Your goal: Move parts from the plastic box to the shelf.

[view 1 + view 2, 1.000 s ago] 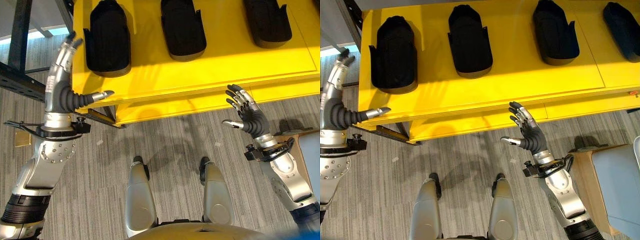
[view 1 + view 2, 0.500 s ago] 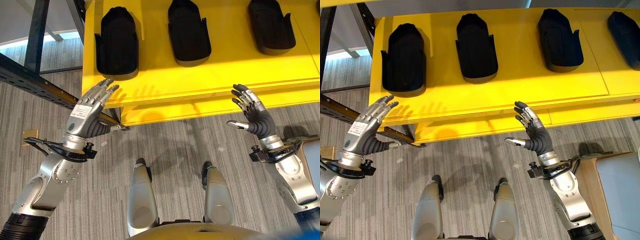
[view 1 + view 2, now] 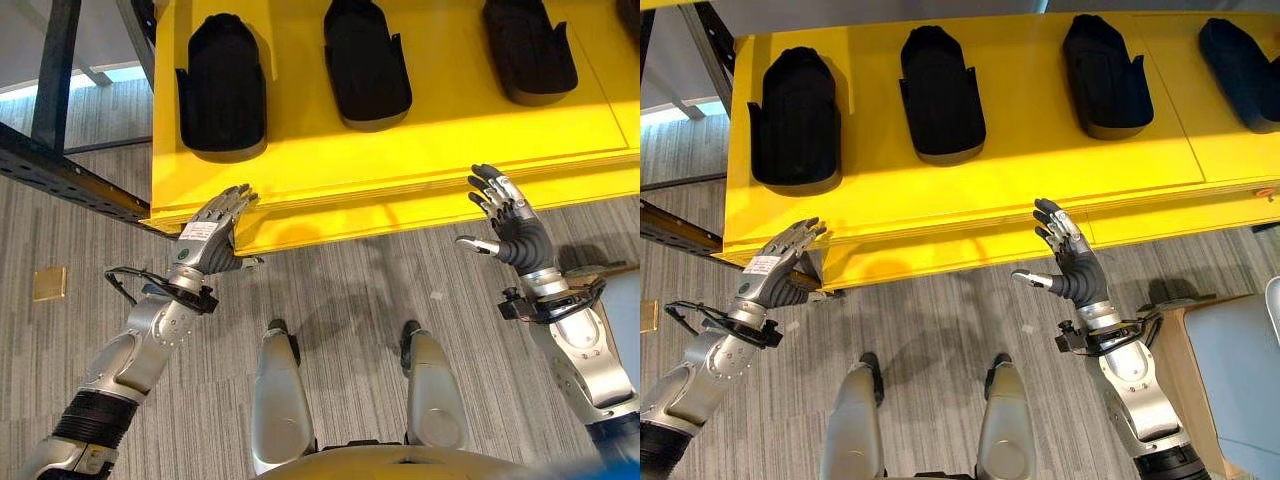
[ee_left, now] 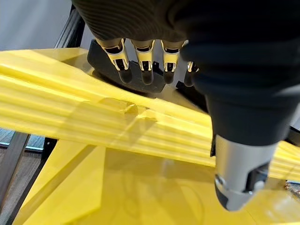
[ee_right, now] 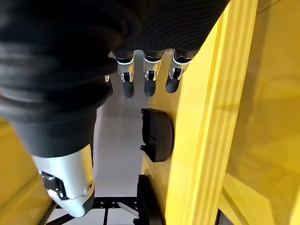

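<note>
— Yellow shelf point(image 3: 420, 150) across the top of the head views, was it? What else did you have around it?

— Yes, bright yellow, with black moulded parts lying on it in a row. In the right eye view I counted four: the leftmost part point(image 3: 793, 118), the second part point(image 3: 941, 95), the third part point(image 3: 1106, 77) and a fourth part point(image 3: 1244, 62) cut by the frame edge. A dark metal rack beam point(image 3: 60, 170) ran off to the left of the shelf, grey striped carpet point(image 3: 340, 290) lay below, and a pale box point(image 3: 1245, 380) sat at the lower right corner. I could not tell what it held.

— Anything in the way of the hands?

— Only the shelf's front lip. Both hands sat right at it, slightly higher than the shelf top.

— Where were the parts relative to the fingers?

— All on the shelf, none in a hand. The leftmost part lay just beyond my left hand point(image 3: 208, 243), a little further in from the edge; in the left wrist view I saw it past the fingertips point(image 4: 146, 75), apart from them. The third part lay well in from the right hand point(image 3: 1072, 265).

— And the hand poses?

— The left one was stretched flat, palm down, fingers straight and together, tips at the shelf's corner edge. The right one stood upright just off the lip, fingers spread and slightly bent, thumb out to the side, holding nothing.
</note>
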